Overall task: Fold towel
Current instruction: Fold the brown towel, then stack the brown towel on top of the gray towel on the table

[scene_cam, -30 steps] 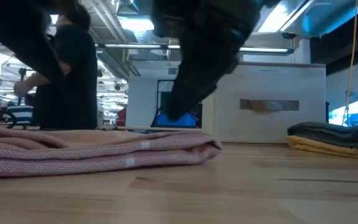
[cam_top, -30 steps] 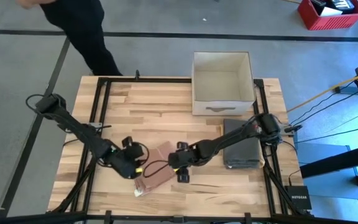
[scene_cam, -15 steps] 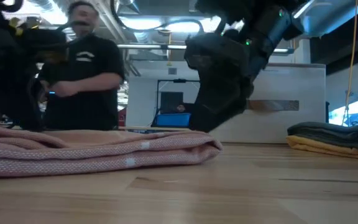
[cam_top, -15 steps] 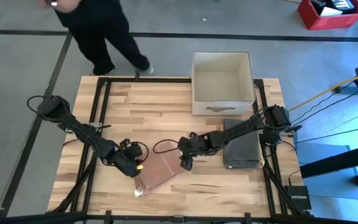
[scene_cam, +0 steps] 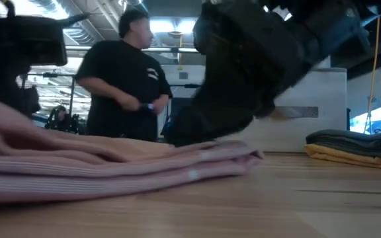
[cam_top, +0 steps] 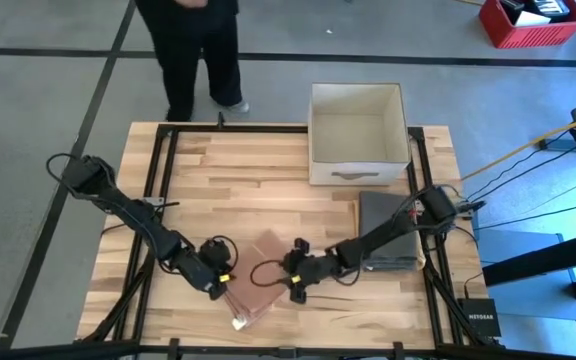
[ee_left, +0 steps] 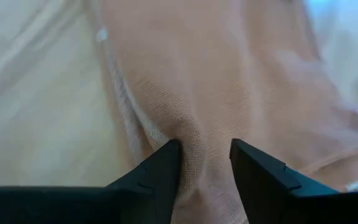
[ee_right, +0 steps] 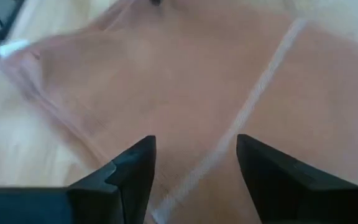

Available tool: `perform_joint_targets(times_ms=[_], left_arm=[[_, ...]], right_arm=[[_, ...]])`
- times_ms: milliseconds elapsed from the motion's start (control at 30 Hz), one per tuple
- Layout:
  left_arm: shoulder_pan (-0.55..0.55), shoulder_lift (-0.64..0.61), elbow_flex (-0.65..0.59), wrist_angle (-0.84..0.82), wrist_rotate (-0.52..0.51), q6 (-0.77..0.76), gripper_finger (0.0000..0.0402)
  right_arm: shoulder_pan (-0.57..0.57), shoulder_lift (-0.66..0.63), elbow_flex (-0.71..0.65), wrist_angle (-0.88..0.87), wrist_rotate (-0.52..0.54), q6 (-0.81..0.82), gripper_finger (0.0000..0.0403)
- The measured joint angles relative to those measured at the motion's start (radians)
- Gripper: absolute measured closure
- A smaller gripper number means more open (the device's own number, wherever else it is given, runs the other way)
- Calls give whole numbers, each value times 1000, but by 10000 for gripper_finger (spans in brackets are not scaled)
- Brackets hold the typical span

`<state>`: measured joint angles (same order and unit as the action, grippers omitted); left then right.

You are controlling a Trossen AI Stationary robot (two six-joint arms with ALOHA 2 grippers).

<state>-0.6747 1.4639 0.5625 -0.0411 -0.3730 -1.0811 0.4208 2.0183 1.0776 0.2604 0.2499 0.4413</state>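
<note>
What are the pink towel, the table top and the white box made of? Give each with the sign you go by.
Pink towel: soft woven cloth, matt; a fine weave shows and it creases.
Table top: wood, pale, lightly sealed; glued strips with grain.
White box: probably cardboard or thin plastic; flat matt walls with a brownish strap handle. The look leaves it open.

Overhead view: even, bright, soft shadows under arms. Low view: backlit by ceiling strip lights (scene_cam: 170, 26), foreground towel (scene_cam: 111, 165) fairly sharp, dark arm motion-blurred. Wrist views soft (close-range defocus), no glare.

Pink towel (cam_top: 258, 285), folded, flat on table
</note>
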Motion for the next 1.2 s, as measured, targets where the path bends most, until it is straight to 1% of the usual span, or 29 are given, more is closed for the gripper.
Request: perform_joint_targets(times_ms=[67,133,233,333,400,467,533,600,667,733,767,833,933,1000,1067,1133,1200], left_arm=[[8,11,0,66,22,23,263],[19,14,11,85,85,43,263],[25,8,56,16,175,50,263],[36,-28,119,-102,223,88,263],[48,-57,155,-189,225,122,263],[69,-84,175,-267,206,156,263],[96,-105,180,-298,140,186,263],[129,-111,180,-323,56,222,263],[170,-104,179,-333,-5,267,263],[218,-93,168,-312,-19,308,263],[242,-86,161,-307,-20,322,263],[281,-70,147,-275,-23,349,263],[318,-50,127,-225,-24,372,263],[331,-40,115,-198,-23,399,263],[341,-30,114,-192,-25,418,263],[344,-28,114,-194,-27,442,263],[344,-28,114,-187,-30,466,263]], right_arm=[[13,31,5,-5,32,-9,175],[16,44,6,-48,47,-26,175],[12,20,7,-129,25,-84,175],[10,-20,5,-206,6,-226,175],[10,-48,4,-270,4,-332,175],[3,-76,3,-337,27,-431,175],[2,-111,2,-395,62,-493,175],[-4,-149,2,-412,99,-523,175],[-4,-201,2,-429,121,-495,175],[-4,-259,5,-464,132,-419,175],[-3,-291,5,-515,132,-379,175],[2,-364,4,-648,122,-295,175],[13,-497,4,-940,89,-139,175],[12,-573,3,-1158,21,-26,175],[12,-634,-15,-1339,-26,74,175],[11,-678,-50,-1444,-52,122,175],[12,-709,-107,-1465,-63,135,175]])
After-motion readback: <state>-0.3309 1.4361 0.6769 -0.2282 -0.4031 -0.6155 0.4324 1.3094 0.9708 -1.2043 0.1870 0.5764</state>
